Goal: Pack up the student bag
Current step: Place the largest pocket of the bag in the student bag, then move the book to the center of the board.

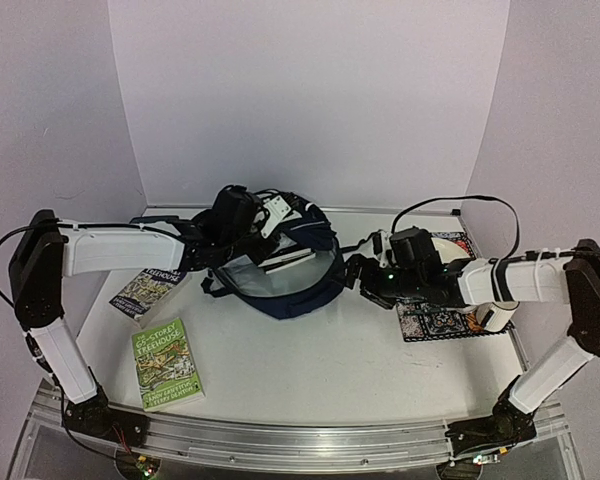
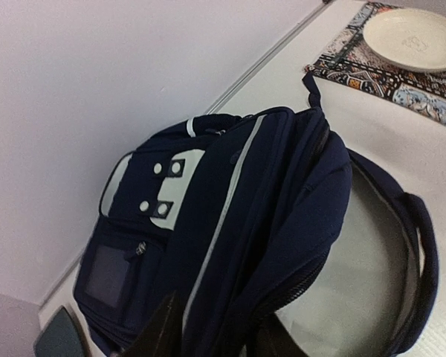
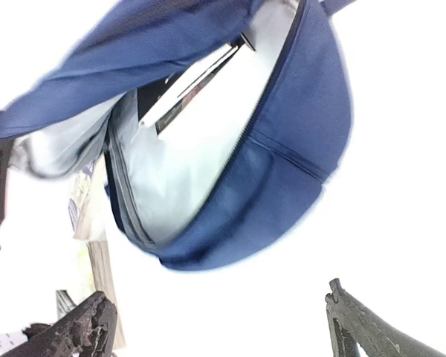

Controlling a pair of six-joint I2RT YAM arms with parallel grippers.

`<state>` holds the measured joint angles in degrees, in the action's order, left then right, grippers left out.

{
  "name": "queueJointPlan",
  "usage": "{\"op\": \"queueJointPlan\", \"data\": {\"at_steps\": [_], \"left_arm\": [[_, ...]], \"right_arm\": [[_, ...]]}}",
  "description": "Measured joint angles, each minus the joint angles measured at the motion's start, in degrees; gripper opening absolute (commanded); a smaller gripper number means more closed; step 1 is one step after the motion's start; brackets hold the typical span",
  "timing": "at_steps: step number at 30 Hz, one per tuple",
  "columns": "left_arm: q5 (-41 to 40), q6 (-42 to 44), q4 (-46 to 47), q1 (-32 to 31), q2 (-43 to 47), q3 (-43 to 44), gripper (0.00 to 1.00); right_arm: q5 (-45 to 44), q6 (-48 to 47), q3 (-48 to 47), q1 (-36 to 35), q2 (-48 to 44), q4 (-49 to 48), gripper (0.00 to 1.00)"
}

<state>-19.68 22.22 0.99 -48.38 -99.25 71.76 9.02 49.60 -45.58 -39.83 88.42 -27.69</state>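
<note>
Two robot arms reach over a white table (image 1: 320, 385) toward a big dark blue cloth backpack with thin white stripes (image 1: 305, 292). The backpack lies in the middle of the table, near the back wall. Its big pocket gapes open toward the front and shows a pale grey lining. One book with a white edge (image 3: 197, 82) sits inside the pocket.

The left gripper (image 2: 219, 327) is at the top of the backpack. Its jaws stand a little apart with blue cloth between them, and I cannot tell if they pinch it. The right gripper (image 3: 215, 331) hangs just beside the open mouth of the backpack, on its right side. Its jaws are wide apart and hold nothing.

Left of the backpack lie a dark paperback book (image 1: 147, 293) and, nearer the front, a green paperback book (image 1: 167, 365). On the right lies a flat mat with a busy pattern (image 1: 435, 322), and a round cream plate (image 2: 412, 37) rests on it.
</note>
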Motion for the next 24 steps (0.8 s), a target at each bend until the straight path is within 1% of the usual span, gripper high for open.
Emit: {"op": "queueJointPlan", "data": {"at_steps": [2,4,7,11,13,18,24], "left_arm": [[0.1,-2.58,-2.33,0.17,0.84,-0.28,0.69],[0.14,-5.68,-5.42,0.32,2.07,-0.32,0.82],[0.05,-11.56,-10.81,0.42,4.77,-0.42,0.98],[-1.41,-22.65,-17.33,0.72,9.66,-1.49,1.0],[-1.19,-28.79,-20.69,1.82,12.33,-3.04,1.0],[1.48,-41.57,-27.74,7.43,16.71,-8.99,1.0],[6.08,-53.75,-34.69,14.73,18.7,-17.98,1.0]], "right_arm": [[-0.47,-1.93,0.0,0.0,-2.05,1.76,0.98],[-0.95,-3.7,0.0,0.0,-3.9,3.57,0.98],[-1.68,-5.64,0.0,0.0,-5.82,6.35,0.98],[-2.78,-7.45,1.28,0.0,-8.27,8.04,0.98],[-3.49,-7.63,2.21,0.0,-9.28,8.71,0.98],[-5.73,-6.0,4.57,0.07,-10.45,9.38,0.98],[-8.44,-4.75,7.36,0.3,-11.24,10.17,0.98]]}}
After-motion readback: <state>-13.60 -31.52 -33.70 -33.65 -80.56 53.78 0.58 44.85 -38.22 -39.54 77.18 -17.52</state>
